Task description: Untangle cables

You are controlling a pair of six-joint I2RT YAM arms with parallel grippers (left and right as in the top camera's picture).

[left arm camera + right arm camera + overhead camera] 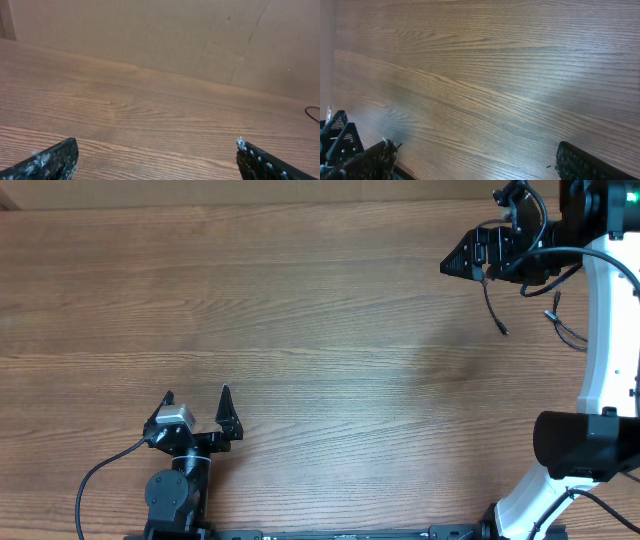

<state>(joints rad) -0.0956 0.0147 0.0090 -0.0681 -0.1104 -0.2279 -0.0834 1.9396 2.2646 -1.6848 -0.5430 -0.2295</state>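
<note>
**A:** Entry one, far left: left gripper (196, 392), at the near edge of the table (300, 330). Condition?

**B:** Fingers spread wide, nothing between them. Its own camera shows wood grain ahead and one thin black curve at the far right margin, probably a cord.

**A:** Entry two, right side: the cables (497, 315).

**B:** Thin black cords at the far right of the table, beside and partly under the right arm.
- One strand runs down to a loose end.
- A second strand beside it carries a small plug (550, 311) and curls into a loop near the arm's white link.
- The arm covers their upper part, so I cannot tell how they cross.

**A:** Entry three: right gripper (462, 260).

**B:** Near the cords' upper ends and pointing left across the table. Its fingers stand wide apart, and the wrist view shows only wood between them. It grips nothing.

**A:** Step in hand?

**B:** By my judgement, the very start. No cord is taken, and the left gripper sits well apart from the bunch.

**A:** Requirement for the next move?

**B:** The right gripper should turn down onto one strand and close on it. The left should cross the table to take a second strand, so the two can be drawn apart.
</note>
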